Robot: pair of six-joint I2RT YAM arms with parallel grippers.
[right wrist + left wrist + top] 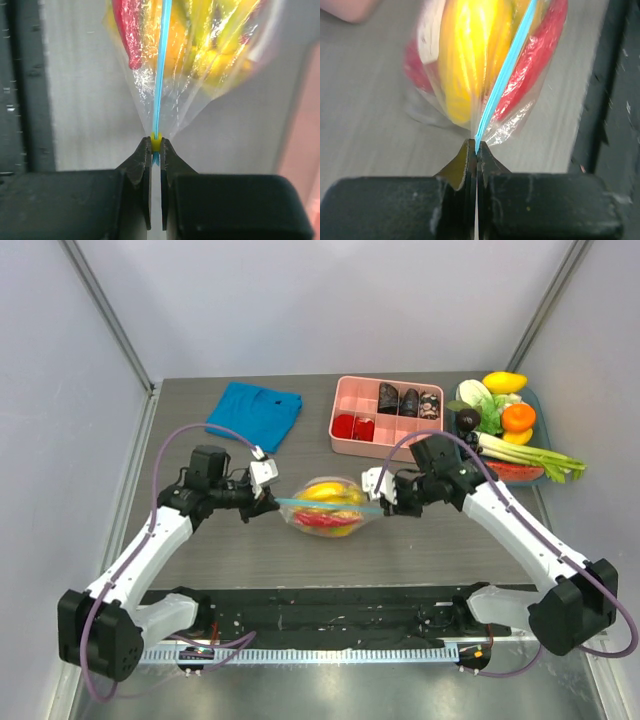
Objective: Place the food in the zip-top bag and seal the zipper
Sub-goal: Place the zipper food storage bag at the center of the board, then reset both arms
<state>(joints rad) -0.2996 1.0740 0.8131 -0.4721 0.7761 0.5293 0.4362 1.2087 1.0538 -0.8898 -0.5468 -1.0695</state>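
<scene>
Top external view: the zip-top bag (328, 508) sits mid-counter (250, 565), strung between the two arms. The zipper (330, 504) runs left to right across the top of the bag. The left gripper (275, 502) meets the zipper's left end and the right gripper (381, 504) its right end. The food (325, 493), yellow and red pieces, is inside the bag. Cannot tell whether the bag's underside touches the counter. Behind it are a blue cloth (255, 412), a pink tray (388, 410) with compartments, and a plate (533, 400) heaped with more toy produce at the far right.

Left wrist view: jaws pressed together with no visible gap, pinching the near end of the zipper right at their tips. The teal strip leads straight away from the jaws, up and slightly right. A large yellow piece lies left of the strip and a red piece right of it, both behind the clear film. Part of a white label (427, 30) shows on the bag's left side, blurred.

Right wrist view: jaws narrow, only a thin slit between them, clamped on the zipper's other end. A small yellow tab (156, 142) sits on the strip just at the jaw tips. The strip runs straight up from there. A red piece lies left of it, yellow and orange pieces right.
</scene>
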